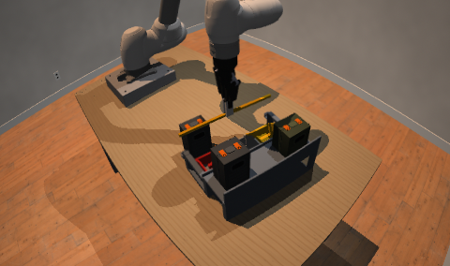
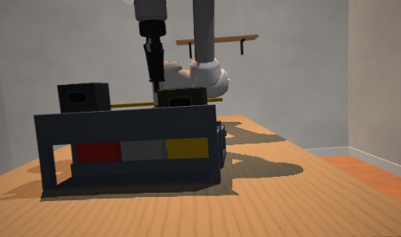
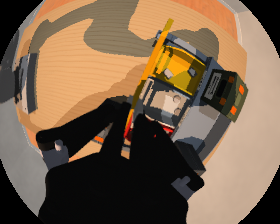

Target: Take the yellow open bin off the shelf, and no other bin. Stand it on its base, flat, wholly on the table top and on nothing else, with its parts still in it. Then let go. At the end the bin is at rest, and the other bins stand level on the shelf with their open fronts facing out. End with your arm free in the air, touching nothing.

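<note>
The yellow bin [image 1: 262,134] sits in the dark shelf [image 1: 256,173] at its right end, with its open front toward the arm. Its back shows in the exterior view [image 2: 187,148], and it also shows in the wrist view [image 3: 179,72]. A red bin [image 1: 204,161] and a grey bin [image 2: 142,150] sit beside it. My gripper [image 1: 228,110] is shut on a long thin yellow bar [image 1: 223,116] near its middle. It holds the bar level, at about the height of the shelf top, in front of the bins' open side. The bar also shows in the wrist view [image 3: 148,72].
Two dark boxes with orange clips stand on the shelf top [image 1: 195,133] [image 1: 231,161] [image 1: 292,133], and a third stands on the table in front of the shelf. The robot base [image 1: 141,80] is at the table's far left. A wall shelf with hooks [image 2: 217,40] hangs behind.
</note>
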You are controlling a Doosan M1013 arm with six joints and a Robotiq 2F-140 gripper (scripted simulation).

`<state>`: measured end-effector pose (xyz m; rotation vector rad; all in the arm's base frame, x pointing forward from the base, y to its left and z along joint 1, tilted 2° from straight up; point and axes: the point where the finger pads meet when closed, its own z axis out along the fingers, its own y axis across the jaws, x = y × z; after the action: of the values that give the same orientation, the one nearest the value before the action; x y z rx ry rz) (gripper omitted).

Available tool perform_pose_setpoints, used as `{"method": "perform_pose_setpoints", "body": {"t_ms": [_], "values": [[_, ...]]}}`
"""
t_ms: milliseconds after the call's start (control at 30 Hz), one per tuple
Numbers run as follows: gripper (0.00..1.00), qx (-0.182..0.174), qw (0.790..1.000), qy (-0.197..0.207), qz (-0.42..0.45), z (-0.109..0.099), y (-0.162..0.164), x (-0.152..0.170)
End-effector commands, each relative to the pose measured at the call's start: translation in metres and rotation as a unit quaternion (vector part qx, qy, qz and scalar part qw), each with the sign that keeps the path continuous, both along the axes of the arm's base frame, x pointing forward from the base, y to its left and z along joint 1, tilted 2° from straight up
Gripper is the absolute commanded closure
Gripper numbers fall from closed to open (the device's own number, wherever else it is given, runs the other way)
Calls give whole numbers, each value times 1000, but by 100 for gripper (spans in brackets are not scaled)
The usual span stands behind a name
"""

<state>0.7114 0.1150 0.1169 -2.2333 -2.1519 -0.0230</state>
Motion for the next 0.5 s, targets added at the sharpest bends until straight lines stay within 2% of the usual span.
{"method": "perform_pose_setpoints", "body": {"t_ms": [0, 200, 367, 467], "values": [[100, 0, 1000, 0, 0, 0, 0, 0], [100, 0, 1000, 0, 0, 0, 0, 0], [100, 0, 1000, 0, 0, 1, 1, -40], [100, 0, 1000, 0, 0, 1, 1, -40]]}}
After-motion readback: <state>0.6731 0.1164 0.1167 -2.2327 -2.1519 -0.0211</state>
